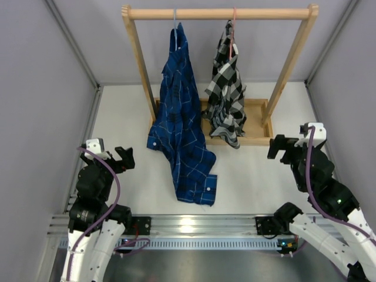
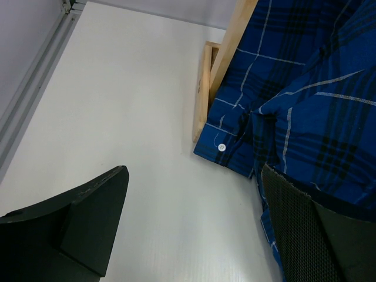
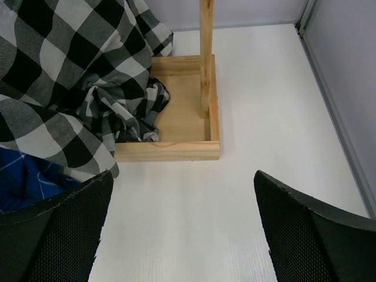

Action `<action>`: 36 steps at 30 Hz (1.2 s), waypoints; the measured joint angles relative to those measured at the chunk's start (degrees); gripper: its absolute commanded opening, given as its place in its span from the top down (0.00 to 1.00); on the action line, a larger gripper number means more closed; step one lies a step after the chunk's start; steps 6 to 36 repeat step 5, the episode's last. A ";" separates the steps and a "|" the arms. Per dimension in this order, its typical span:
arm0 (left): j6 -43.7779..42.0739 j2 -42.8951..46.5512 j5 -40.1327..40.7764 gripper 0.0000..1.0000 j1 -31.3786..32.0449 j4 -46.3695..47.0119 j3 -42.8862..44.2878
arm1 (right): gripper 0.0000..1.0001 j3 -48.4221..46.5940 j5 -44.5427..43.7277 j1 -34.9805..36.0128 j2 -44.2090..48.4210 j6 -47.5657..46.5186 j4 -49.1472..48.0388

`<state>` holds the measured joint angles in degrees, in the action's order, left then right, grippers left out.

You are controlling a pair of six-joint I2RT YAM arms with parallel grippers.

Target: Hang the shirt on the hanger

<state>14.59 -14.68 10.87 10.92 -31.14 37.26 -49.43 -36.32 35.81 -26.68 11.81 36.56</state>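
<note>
While the shirt [image 1: 179, 129] hangs from the hanger [image 1: 174, 20] on the wooden rack [image 1: 217, 13], the left gripper [image 1: 124, 158] and right gripper [image 1: 281, 148] rest clear of it, jaws spread, empty.

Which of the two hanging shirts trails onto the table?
The dark blue plaid shirt, hanging left; the black-and-white checked shirt stops at the wooden rack's base.

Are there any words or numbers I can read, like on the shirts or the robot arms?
None can be read. The blue shirt, the checked shirt, the wooden rack, the left arm and the right arm show no writing.
The white button on the blue shirt's cuff is too small to tell if anything is stamped on it.
</note>
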 measured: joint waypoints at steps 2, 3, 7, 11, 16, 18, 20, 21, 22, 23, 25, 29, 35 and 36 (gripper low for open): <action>0.00 0.02 -0.04 0.02 0.00 -0.02 0.00 | 0.01 0.07 0.00 0.00 0.00 0.00 0.04; 0.00 0.02 -0.04 0.02 0.00 0.00 0.00 | 0.00 0.13 -0.02 0.00 0.00 0.02 -0.02; 0.00 0.02 -0.04 0.02 0.00 -0.02 0.00 | 0.01 0.31 0.00 0.00 -0.02 0.04 0.13; 0.00 0.02 -0.04 0.02 0.00 -0.02 0.00 | 0.01 0.31 0.00 0.00 -0.02 0.04 0.13; 0.00 0.02 -0.04 0.02 0.00 -0.02 0.00 | 0.01 0.31 0.00 0.00 -0.02 0.04 0.13; 0.00 0.02 -0.04 0.02 0.00 -0.02 0.00 | 0.01 0.31 0.00 0.00 -0.02 0.04 0.13; 0.00 0.02 -0.04 0.02 0.00 -0.02 0.00 | 0.01 0.31 0.00 0.00 -0.02 0.04 0.13; 0.00 0.02 -0.04 0.02 0.00 -0.02 0.00 | 0.01 0.31 0.00 0.00 -0.02 0.04 0.13; 0.00 0.02 -0.04 0.02 0.00 -0.02 0.00 | 0.01 0.31 0.00 0.00 -0.02 0.04 0.13; 0.00 0.02 -0.04 0.02 0.00 -0.02 0.00 | 0.01 0.31 0.00 0.00 -0.02 0.04 0.13; 0.00 0.02 -0.04 0.02 0.00 -0.02 0.00 | 0.01 0.31 0.00 0.00 -0.02 0.04 0.13; 0.00 0.02 -0.04 0.02 0.00 -0.02 0.00 | 0.01 0.31 0.00 0.00 -0.02 0.04 0.13; 0.00 0.02 -0.04 0.02 0.00 -0.02 0.00 | 0.01 0.31 0.00 0.00 -0.02 0.04 0.13; 0.00 0.02 -0.04 0.02 0.00 -0.02 0.00 | 0.01 0.31 0.00 0.00 -0.02 0.04 0.13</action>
